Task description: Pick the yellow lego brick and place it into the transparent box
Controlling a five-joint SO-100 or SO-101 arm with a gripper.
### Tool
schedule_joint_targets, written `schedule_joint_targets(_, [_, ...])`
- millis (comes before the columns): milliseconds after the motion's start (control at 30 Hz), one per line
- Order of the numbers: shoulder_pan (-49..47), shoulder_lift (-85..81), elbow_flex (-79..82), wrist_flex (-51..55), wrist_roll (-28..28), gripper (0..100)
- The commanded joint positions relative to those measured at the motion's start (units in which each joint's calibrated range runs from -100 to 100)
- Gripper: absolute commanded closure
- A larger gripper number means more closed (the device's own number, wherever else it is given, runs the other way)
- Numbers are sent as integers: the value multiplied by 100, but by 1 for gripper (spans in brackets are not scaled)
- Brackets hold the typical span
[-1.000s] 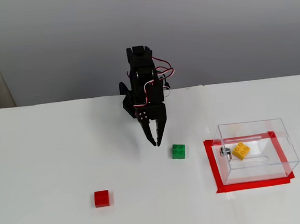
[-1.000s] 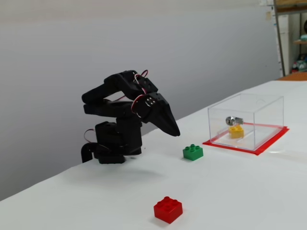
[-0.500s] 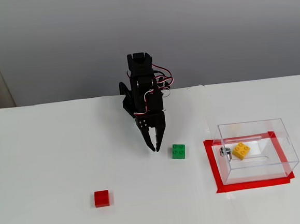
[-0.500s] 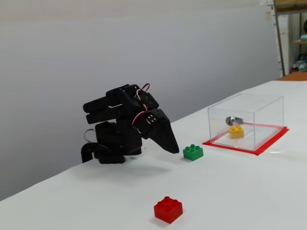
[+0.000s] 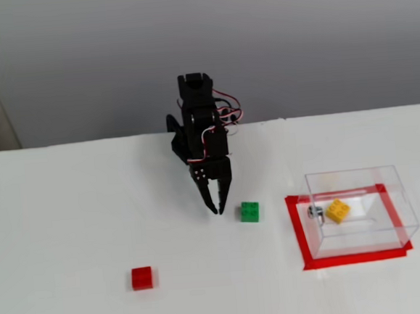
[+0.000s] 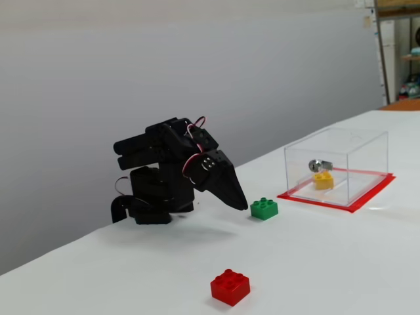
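Yellow brick [image 5: 337, 210] inside clear box [image 5: 399, 200]; gripper [image 5: 217, 209] empty, fingers nearly together, at 9 o'clock of green brick [image 5: 250, 212].

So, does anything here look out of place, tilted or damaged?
Nothing stands out. The yellow lego brick lies inside the transparent box, which stands upright within its red tape frame. The green brick and red brick sit flat on the table, and the gripper holds nothing.

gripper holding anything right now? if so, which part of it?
Nothing is held. The gripper has its jaws together and empty, beside the green brick. The yellow lego brick lies inside the transparent box.
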Motion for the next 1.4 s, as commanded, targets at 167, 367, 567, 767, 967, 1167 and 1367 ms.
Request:
schedule_joint_targets(167, [27,-51,56,-86,-332,99])
schedule_joint_targets(367, [13,-51,56,-86,-316,98])
schedule_joint_targets(567, [-2,-51,56,-86,-316,99])
schedule_joint_targets(767, [20,-51,56,-86,-332,99])
schedule_joint_targets(967, [20,-51,56,-86,-332,99])
schedule_joint_targets(1167, [20,-51,56,-86,-332,99])
schedule_joint_targets(1367, [20,-51,56,-86,-332,99])
